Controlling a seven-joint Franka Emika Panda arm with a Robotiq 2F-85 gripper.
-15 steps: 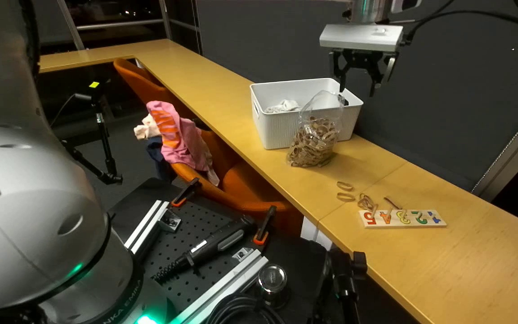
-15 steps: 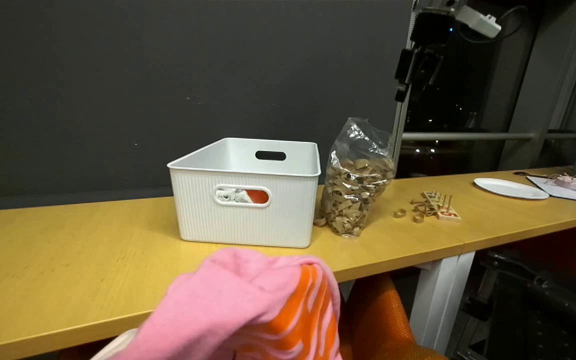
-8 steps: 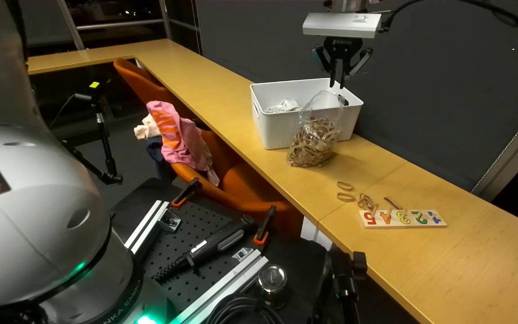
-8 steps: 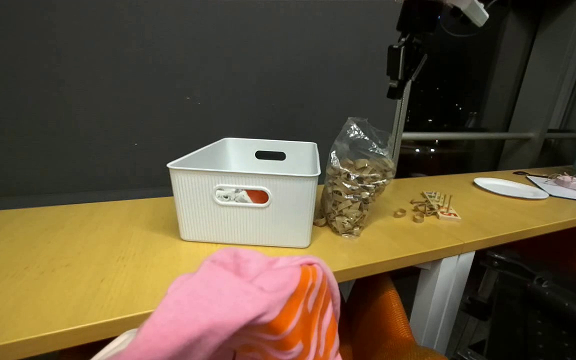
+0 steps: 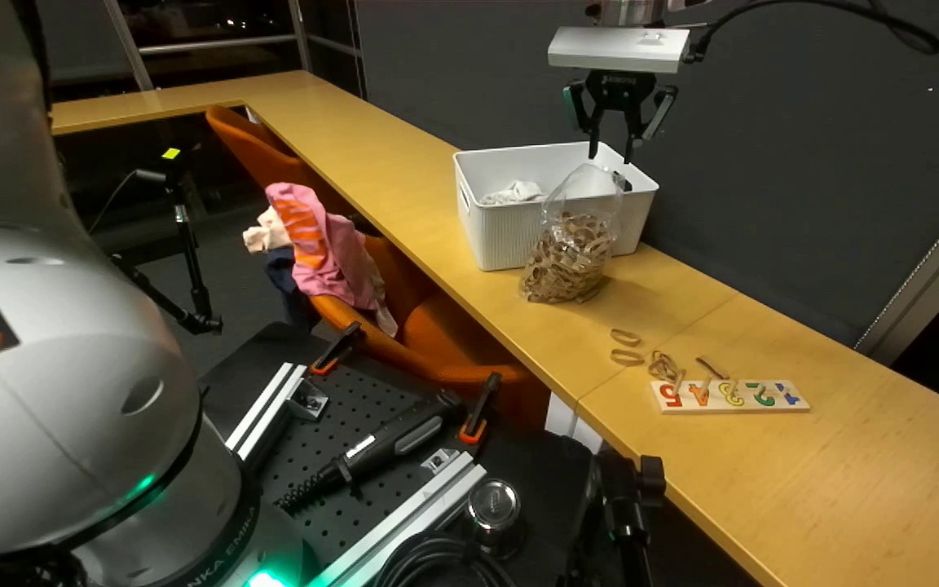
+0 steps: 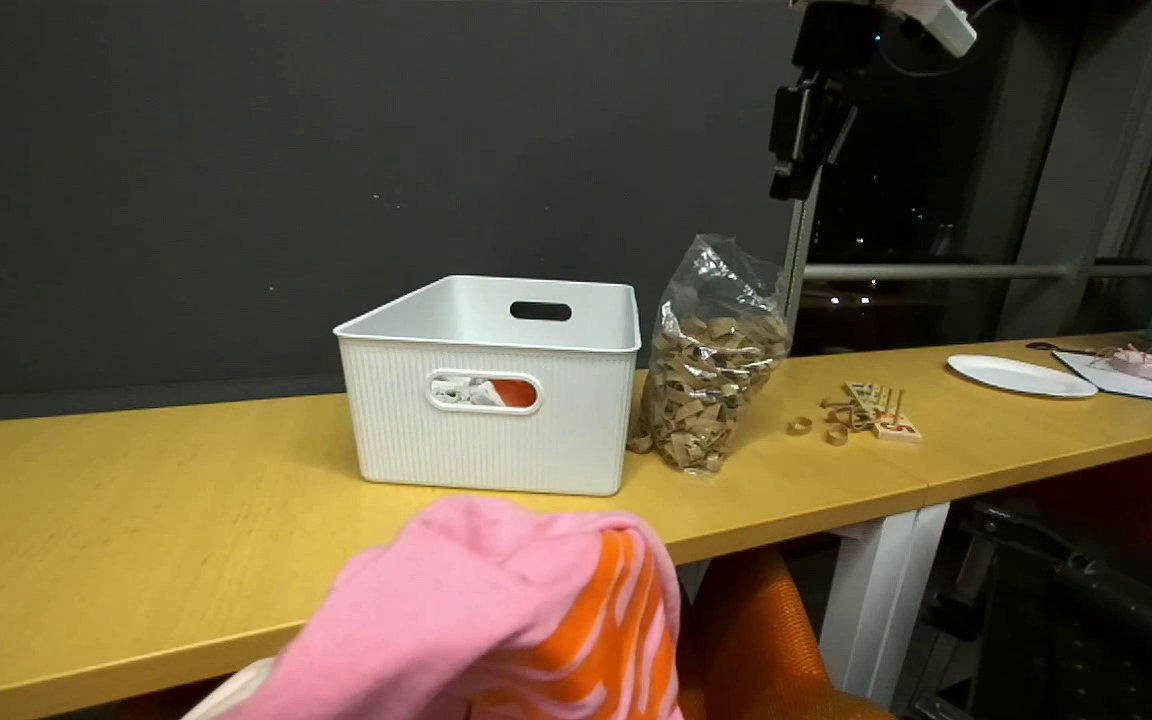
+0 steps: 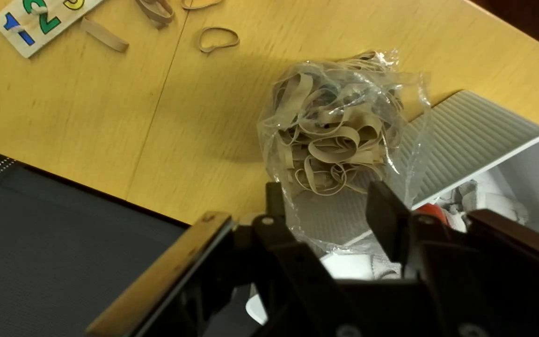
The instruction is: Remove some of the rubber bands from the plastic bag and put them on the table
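Your gripper (image 5: 610, 156) hangs higher than the plastic bag (image 6: 721, 285) and apart from it, its jaws standing moderately wide, with just air between them; below, the bag stands on the table (image 6: 136, 520), just beside the white bin (image 6: 486, 450), with a mass of rubber bands (image 6: 708, 390) inside, and you can see two loose loops (image 6: 837, 438) on the same table and more bands (image 5: 663, 368) close to the number board (image 5: 730, 397)

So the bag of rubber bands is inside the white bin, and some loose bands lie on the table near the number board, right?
Not quite: the plastic bag stands on the table beside the white bin, not inside it, as both exterior views show. Some loose rubber bands do lie near the number board.
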